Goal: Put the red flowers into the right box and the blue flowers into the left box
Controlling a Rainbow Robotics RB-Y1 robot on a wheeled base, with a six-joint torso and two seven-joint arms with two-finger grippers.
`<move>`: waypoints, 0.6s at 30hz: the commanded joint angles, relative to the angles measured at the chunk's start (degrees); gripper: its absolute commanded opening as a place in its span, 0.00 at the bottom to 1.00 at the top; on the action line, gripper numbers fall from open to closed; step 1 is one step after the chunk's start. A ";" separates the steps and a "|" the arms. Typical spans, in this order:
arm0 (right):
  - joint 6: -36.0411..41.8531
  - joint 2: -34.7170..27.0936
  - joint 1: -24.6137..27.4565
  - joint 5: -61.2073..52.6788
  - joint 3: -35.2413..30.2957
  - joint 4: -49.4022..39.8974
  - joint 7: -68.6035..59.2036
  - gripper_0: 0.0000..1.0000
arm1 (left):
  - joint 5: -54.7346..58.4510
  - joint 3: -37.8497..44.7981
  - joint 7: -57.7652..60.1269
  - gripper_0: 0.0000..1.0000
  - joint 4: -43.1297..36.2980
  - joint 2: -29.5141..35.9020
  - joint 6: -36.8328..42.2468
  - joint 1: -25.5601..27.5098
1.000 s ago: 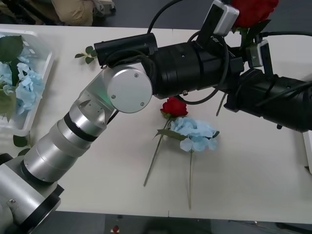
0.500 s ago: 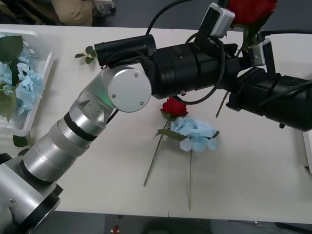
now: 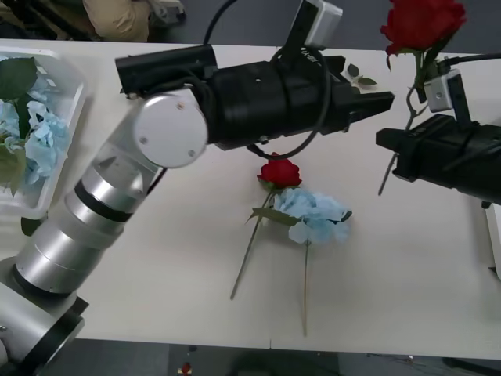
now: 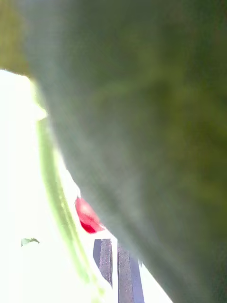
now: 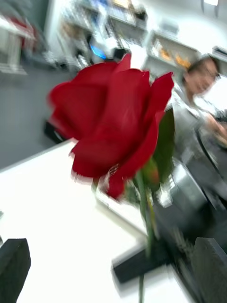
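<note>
One red flower (image 3: 423, 23) hangs upright above the table's far right; my right gripper (image 3: 395, 143) is shut on its stem. In the left wrist view its head (image 5: 111, 137) looms close. My left gripper (image 3: 382, 104) hovers just left of that stem, open, black fingers (image 5: 14, 267) spread wide with nothing between them. Another red flower (image 3: 279, 172) and a blue flower (image 3: 313, 215) lie side by side mid-table. The left box (image 3: 66, 102) at the far left holds several blue flowers (image 3: 35, 137). An edge of the right box (image 3: 495, 243) shows at the far right.
Small green leaf sprigs lie near the table's far edge, one (image 3: 141, 86) at the left and one (image 3: 356, 74) by the left gripper. My left arm (image 3: 156, 157) spans the table from the near left to the far middle.
The left gripper has let go of the raised rose and drawn back to the left. The right gripper keeps the rose and has shifted slightly right.
</note>
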 commanded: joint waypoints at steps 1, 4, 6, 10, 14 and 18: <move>5.71 -3.39 3.95 -1.02 -8.21 -0.29 -3.65 0.00 | 6.38 12.55 1.91 1.00 0.39 6.12 18.79 -1.03; 12.56 -4.80 5.88 1.79 -14.10 2.26 -5.15 0.00 | 9.28 18.09 2.26 1.00 6.45 7.70 33.46 -0.33; 16.87 -5.68 6.93 3.11 -18.06 4.90 -5.06 0.00 | 9.02 19.50 2.17 1.00 10.85 8.49 40.32 0.82; 22.67 -8.31 7.29 6.89 -22.63 11.58 -4.97 0.00 | 3.48 16.77 1.30 1.00 16.30 10.25 45.68 2.22; 22.93 -13.06 6.76 10.23 -22.72 19.05 -5.24 0.00 | -4.51 10.44 1.21 1.00 14.89 11.04 46.30 2.22; 19.59 -18.24 2.54 10.58 -17.62 31.18 -5.24 0.00 | -9.88 4.47 7.71 1.00 13.75 10.25 46.12 2.14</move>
